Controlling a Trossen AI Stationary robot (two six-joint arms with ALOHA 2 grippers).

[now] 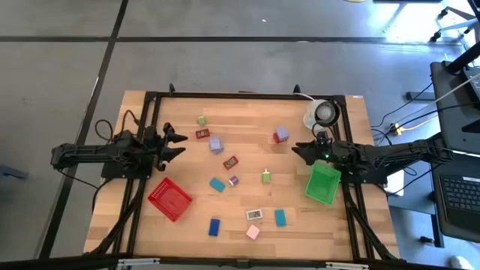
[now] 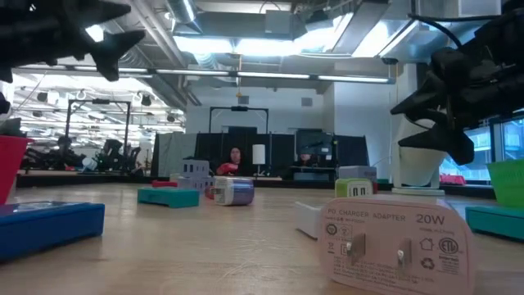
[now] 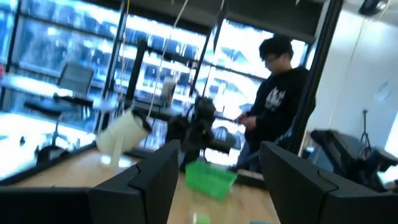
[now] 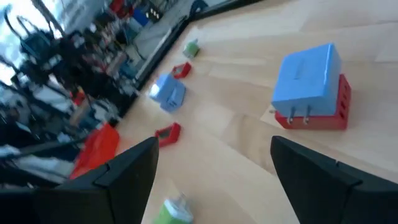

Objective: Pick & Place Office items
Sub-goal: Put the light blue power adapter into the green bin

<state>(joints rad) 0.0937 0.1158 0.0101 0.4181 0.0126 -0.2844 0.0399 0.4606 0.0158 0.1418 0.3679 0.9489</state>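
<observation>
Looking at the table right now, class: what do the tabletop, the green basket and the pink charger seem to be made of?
Tabletop: pale wood, matte, with visible plank seams. Green basket: probably plastic, with even bright colour and thin gridded walls. Pink charger: likely smooth moulded plastic, with printed lettering and two shiny, apparently metal prongs.

My left hand (image 3: 214, 180) hung above the wooden surface (image 3: 74, 171) with its two dark fingers (image 3: 149, 180) spread apart and nothing between them. Past them lay a green basket (image 3: 211, 177), with the other arm (image 3: 199, 127) behind it. A tilted white object (image 3: 121, 137), perhaps a container, stood nearby. A person (image 3: 277, 102) in dark clothes stood beyond.
</observation>
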